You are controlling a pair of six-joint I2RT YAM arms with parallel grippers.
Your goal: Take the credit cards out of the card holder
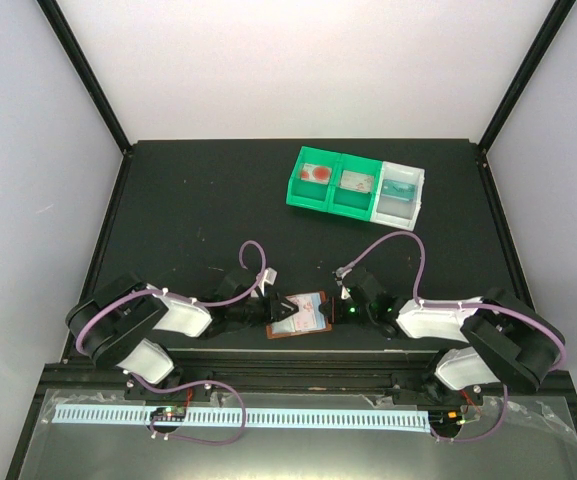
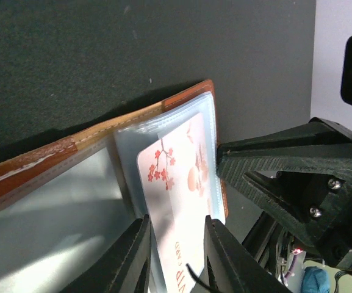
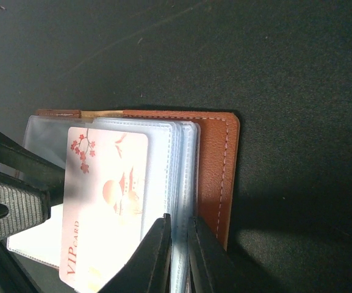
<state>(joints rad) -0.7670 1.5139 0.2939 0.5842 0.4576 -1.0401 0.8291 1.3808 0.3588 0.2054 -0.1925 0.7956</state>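
Note:
The card holder (image 1: 316,300) lies open between my two grippers, its reddish-brown cover (image 3: 215,165) under a stack of clear sleeves. A pinkish-white credit card (image 3: 105,195) with red blossoms and "VIP CARD" lies on top and sticks out of its sleeve at the near end. My right gripper (image 3: 179,218) is shut on the right edge of the clear sleeves. My left gripper (image 2: 177,220) is over the near end of the card (image 2: 179,183), jaws apart. The card shows between them, and I see no pinch on it. The other cards are hidden.
Two joined green bins (image 1: 333,180) and a white bin (image 1: 400,192) with small items stand at the back right. A white slotted strip (image 1: 248,415) lies along the front rail. Black frame posts rise at the back corners.

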